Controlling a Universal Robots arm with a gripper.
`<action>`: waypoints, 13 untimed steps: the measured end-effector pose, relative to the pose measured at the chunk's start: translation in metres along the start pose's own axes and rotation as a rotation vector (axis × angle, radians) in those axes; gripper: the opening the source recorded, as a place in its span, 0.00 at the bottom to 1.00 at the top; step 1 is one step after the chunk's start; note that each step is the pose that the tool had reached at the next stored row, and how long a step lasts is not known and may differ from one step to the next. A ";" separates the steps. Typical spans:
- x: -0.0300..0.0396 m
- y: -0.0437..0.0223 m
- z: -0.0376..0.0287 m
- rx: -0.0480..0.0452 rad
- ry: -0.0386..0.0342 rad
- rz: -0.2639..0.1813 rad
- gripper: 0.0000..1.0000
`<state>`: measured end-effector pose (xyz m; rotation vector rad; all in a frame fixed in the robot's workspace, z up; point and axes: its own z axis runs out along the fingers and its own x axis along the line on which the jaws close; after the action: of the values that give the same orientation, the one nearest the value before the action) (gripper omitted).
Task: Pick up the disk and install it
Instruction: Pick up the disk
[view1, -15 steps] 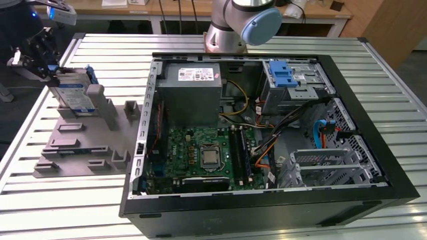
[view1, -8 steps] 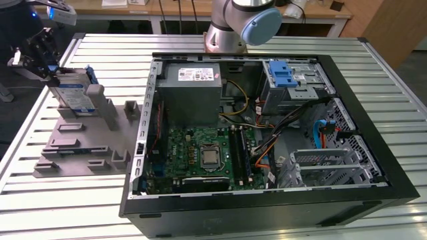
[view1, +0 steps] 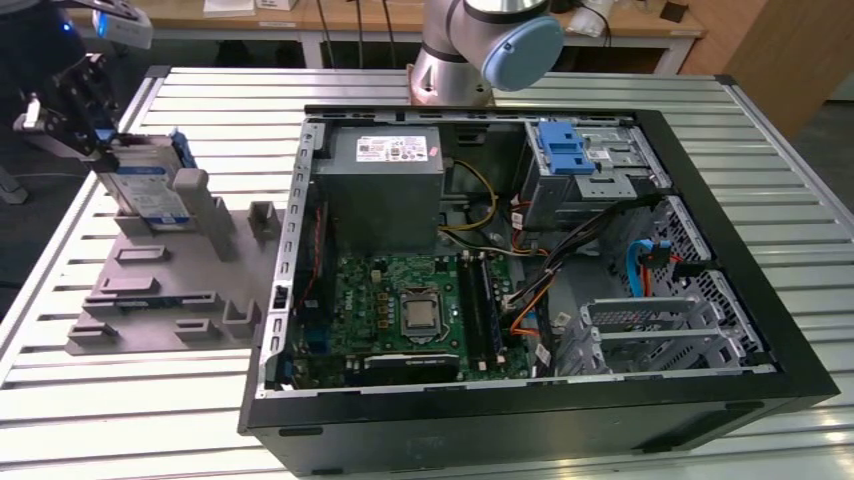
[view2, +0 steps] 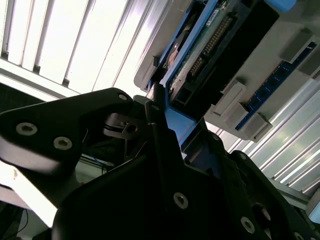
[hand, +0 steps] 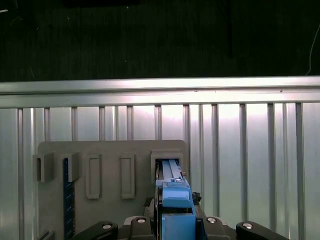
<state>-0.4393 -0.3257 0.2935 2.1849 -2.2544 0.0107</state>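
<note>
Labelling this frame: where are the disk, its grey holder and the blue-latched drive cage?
disk (view1: 142, 186), exterior view, on its labelled silver face.
grey holder (view1: 180, 270), exterior view, on its base plate.
drive cage (view1: 621, 160), exterior view, on its silver metal beside the latch.

A robotics lab: open computer case on slatted aluminium table.

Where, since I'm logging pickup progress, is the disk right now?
At the exterior view's left, the disk stands on edge in the grey fixture, beside the open computer case, with the gripper at its upper end.
</note>
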 end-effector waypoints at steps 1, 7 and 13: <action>0.0000 0.0000 -0.0005 0.0001 0.0000 0.000 0.36; 0.0000 0.0000 -0.0025 0.0001 -0.0001 0.000 0.36; 0.0000 0.0000 -0.0030 -0.0001 0.0001 0.000 0.36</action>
<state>-0.4393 -0.3257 0.2965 2.1848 -2.2543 0.0107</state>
